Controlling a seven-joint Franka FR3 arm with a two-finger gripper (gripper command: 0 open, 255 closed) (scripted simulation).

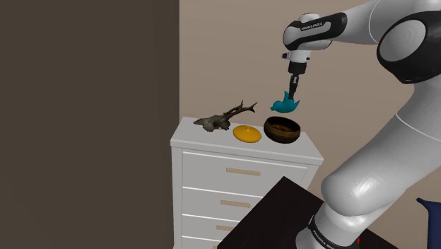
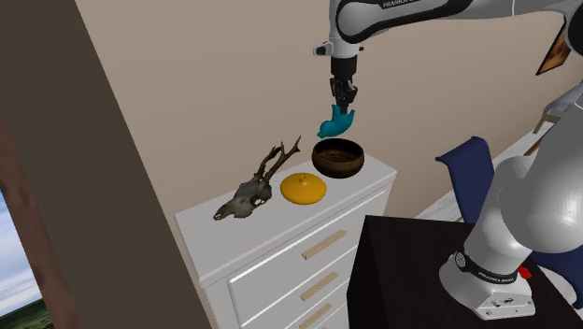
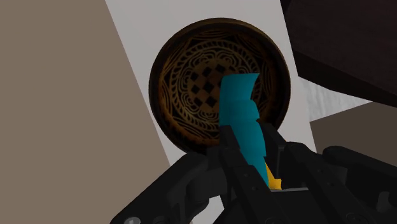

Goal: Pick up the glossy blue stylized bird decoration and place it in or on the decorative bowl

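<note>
The fingers (image 2: 344, 93) clasped the blue bird (image 1: 285, 106) at 12 o'clock of the bowl (image 1: 282, 130) in the shoulder view; carrying looked done, next likely lowering and release.

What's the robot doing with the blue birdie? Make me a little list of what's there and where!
gripper: shut on the blue bird
blue bird: in the air, right over the bowl, not touching it
bowl: dark brown, patterned inside, on the white dresser
orange domed object: on the dresser, beside the bowl
antlered skull: on the dresser, on the orange object's far side from the bowl
still to do: lower the bird into the bowl
</note>
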